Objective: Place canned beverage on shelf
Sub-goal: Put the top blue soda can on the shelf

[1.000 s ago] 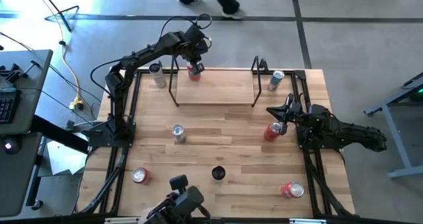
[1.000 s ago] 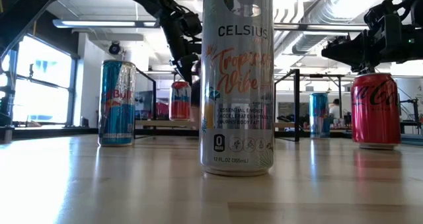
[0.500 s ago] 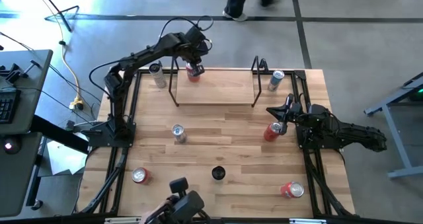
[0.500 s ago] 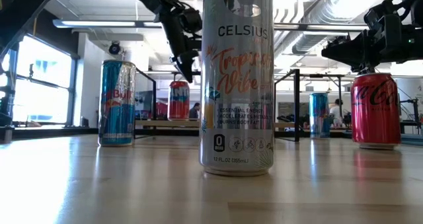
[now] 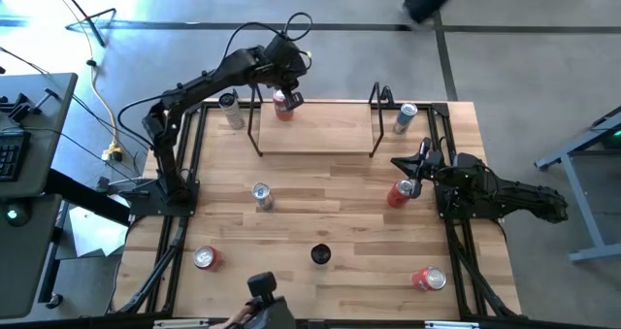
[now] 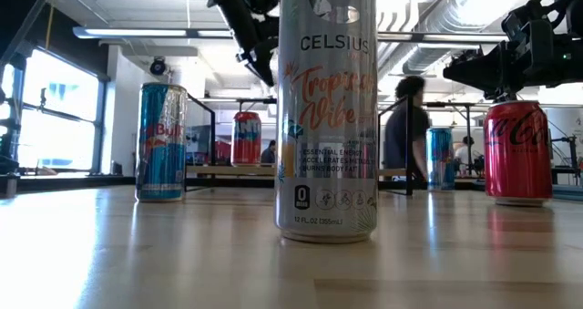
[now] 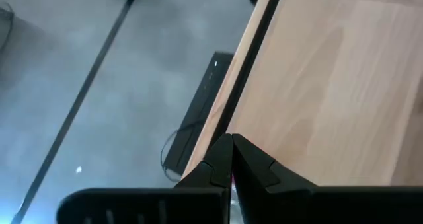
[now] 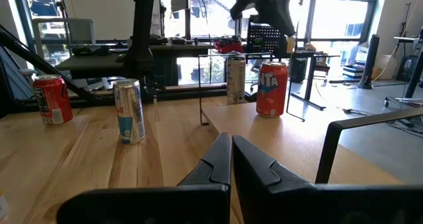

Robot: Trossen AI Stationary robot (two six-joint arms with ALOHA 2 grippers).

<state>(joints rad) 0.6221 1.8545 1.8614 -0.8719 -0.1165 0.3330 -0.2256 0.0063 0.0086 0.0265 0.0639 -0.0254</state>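
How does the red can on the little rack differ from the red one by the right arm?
The Fanta can stands on the shelf plank; the Coca-Cola can stands on the tabletop. The left claw hangs well above the Fanta can; the right claw is close by the Coca-Cola can. Both are red, upright, ungripped.

Overhead camera is looking straight down; low camera is sitting level, both catching the Fanta can (image 5: 282,104) (image 6: 246,139)
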